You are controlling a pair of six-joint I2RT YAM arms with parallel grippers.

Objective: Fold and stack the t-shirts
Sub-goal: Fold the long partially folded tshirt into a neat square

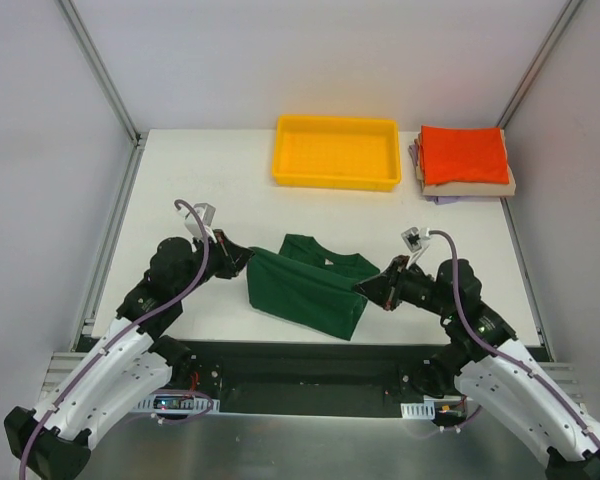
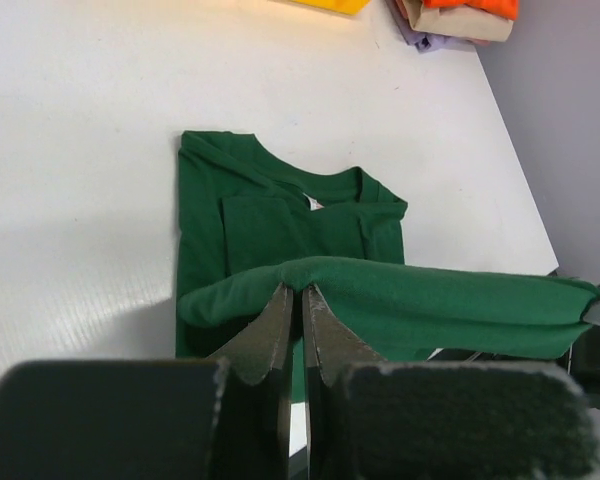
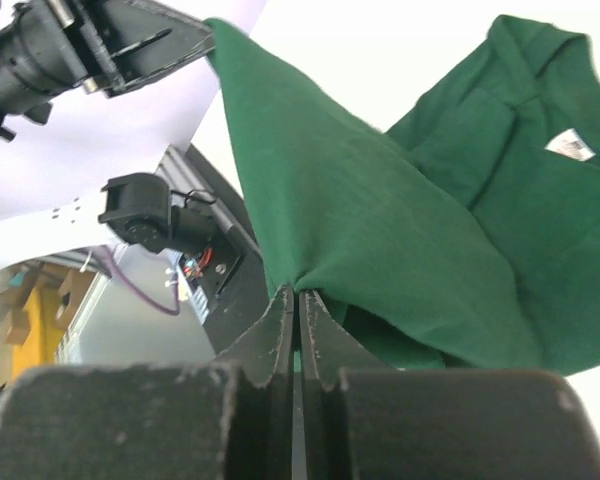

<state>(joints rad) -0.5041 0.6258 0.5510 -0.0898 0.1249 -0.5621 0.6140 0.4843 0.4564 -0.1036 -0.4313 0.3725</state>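
Your left gripper (image 2: 300, 292) is clamped on the near hem of the dark green t-shirt (image 1: 310, 285) at its left corner. Your right gripper (image 3: 297, 292) is pinched on the same hem at the right corner. On both, the fingers are pressed together with only cloth between them.

Between the two grips the hem is lifted off the table (image 1: 210, 180) and pulled into a taut band. The left wrist view shows that band hanging over the lower part of the shirt. The far part of the shirt lies flat with its collar toward the far side and cloth folded in over the front. A white label (image 2: 313, 203) shows inside the neck. The shirt sits at the near middle of the table.

The stack of folded t-shirts (image 1: 463, 160) is in the far right corner: orange-red on top, tan beneath, lavender peeking out at the bottom. The yellow tray (image 1: 335, 122) stands just left of that stack at the far edge, well apart from the green shirt.
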